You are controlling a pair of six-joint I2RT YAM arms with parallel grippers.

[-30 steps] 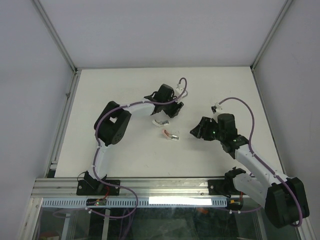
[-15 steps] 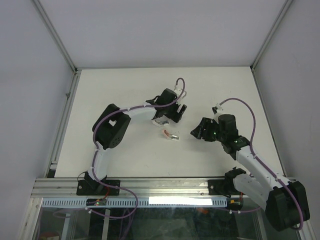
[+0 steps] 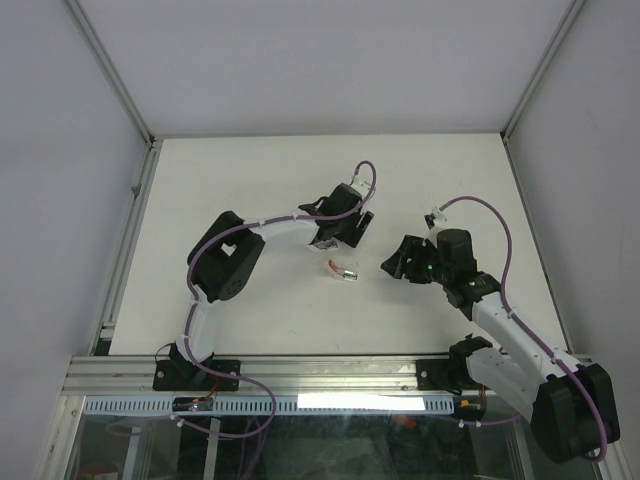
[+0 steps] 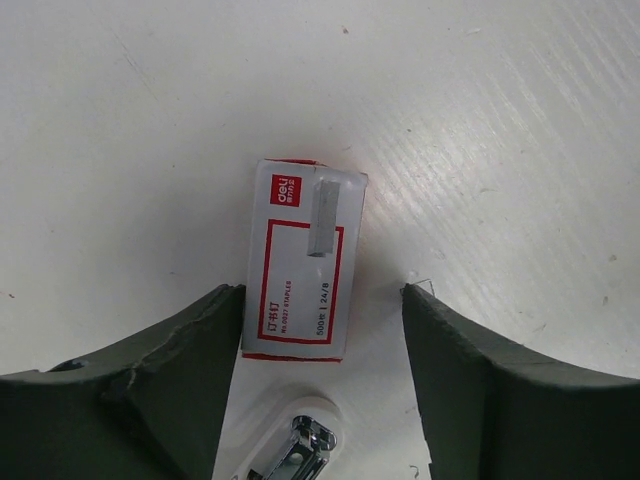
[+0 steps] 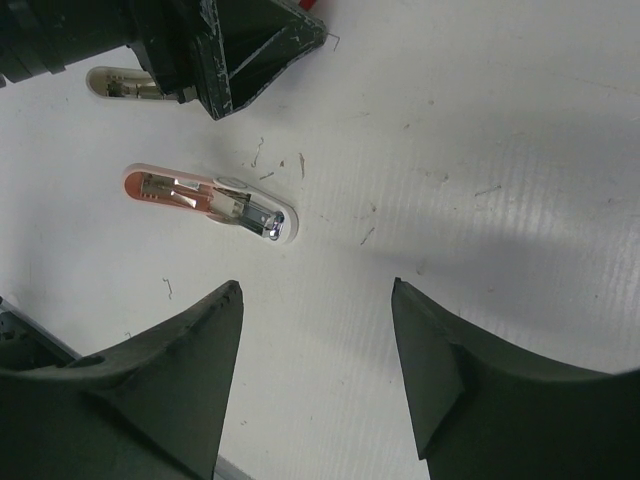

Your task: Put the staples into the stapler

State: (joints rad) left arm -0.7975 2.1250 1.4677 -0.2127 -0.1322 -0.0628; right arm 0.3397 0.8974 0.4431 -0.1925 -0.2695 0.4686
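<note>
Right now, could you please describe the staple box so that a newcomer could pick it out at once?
Start at the middle of the white table, where the left gripper hangs with open jaws. On the table between those jaws lies a small flat cardboard box. Unlike the slim pink-and-white open stapler nearby, it is rectangular, red-edged, with a white printed label.

White table (image 3: 220,180), aluminium rail (image 3: 300,375)
</note>
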